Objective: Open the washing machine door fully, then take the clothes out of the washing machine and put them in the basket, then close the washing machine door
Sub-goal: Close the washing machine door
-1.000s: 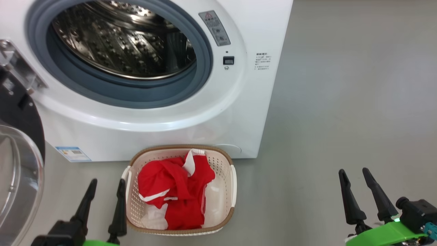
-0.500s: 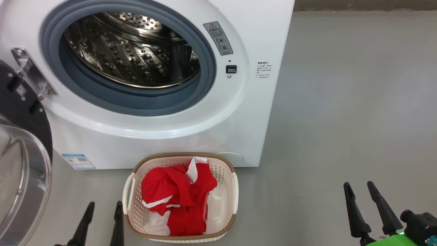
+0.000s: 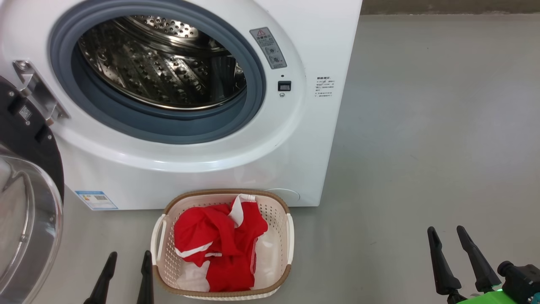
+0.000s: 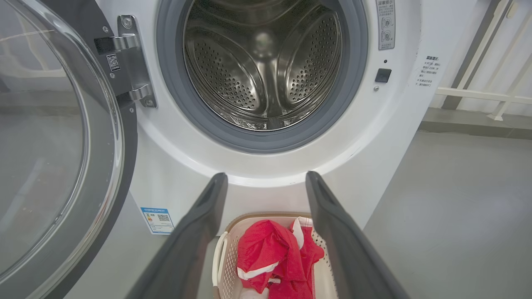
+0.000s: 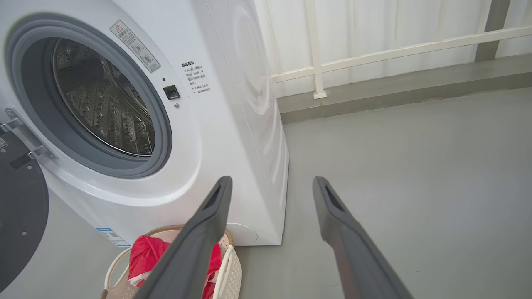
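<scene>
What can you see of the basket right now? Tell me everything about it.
The basket is a small cream plastic tub, rounded rectangle, with perforated walls, a brown woven-look rim and white side handles. It stands upright on the grey floor, right in front of the washing machine, below its open mouth; whether they touch I cannot tell. Red clothes with white trim lie bunched inside, toward its left. The open left gripper is beside it, not holding it.
</scene>
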Tool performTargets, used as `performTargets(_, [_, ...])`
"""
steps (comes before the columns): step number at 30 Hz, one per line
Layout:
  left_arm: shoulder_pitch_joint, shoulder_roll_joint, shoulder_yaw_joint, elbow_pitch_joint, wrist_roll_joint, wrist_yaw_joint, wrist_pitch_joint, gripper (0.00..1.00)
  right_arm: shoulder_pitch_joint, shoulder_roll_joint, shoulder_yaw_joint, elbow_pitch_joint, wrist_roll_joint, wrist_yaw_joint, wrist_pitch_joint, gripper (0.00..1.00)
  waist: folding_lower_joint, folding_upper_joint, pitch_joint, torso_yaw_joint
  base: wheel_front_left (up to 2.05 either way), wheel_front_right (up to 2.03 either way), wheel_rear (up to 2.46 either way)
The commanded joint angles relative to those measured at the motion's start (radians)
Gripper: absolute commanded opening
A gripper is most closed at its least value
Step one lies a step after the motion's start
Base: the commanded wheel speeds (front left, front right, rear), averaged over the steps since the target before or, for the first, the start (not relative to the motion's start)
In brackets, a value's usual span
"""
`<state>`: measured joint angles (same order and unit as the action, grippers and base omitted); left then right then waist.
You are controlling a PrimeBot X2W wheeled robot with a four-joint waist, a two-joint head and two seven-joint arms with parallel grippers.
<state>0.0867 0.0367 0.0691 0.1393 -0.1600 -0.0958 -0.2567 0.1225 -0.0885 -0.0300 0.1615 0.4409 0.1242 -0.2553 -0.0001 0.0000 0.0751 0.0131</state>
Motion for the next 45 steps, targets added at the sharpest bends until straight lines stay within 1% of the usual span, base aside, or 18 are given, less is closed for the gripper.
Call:
performTargets(1, [-0.017, 0.014, 0.03, -0.026, -0.006, 0.009, -0.005, 1.0, -0.014, -0.017, 0.014, -0.026, 0.006, 0.007, -0.006, 1.0, 0.0001, 0.0, 0.0, 0.0, 0.0, 0.0, 0.0])
performTargets(14, [-0.018, 0.014, 0.025, -0.034, 0.005, 0.015, -0.005, 1.0, -0.014, -0.01, 0.012, -0.025, 0.003, 0.007, -0.006, 1.0, 0.0001, 0.0, -0.004, 0.002, -0.19, 0.19, 0.0])
performTargets(31, [-0.02, 0.014, 0.022, -0.042, 0.001, 0.013, -0.005, 1.0, -0.017, -0.004, 0.013, -0.023, 0.005, 0.007, -0.006, 1.0, 0.0001, 0.0, -0.003, 0.004, -1.25, 1.25, 0.0])
performTargets(45, [-0.011, 0.014, 0.017, -0.041, -0.004, 0.017, -0.005, 1.0, -0.007, -0.007, 0.016, -0.023, 0.006, 0.007, -0.006, 1.0, 0.0001, 0.0, -0.015, 0.011, -0.09, 0.09, 0.0])
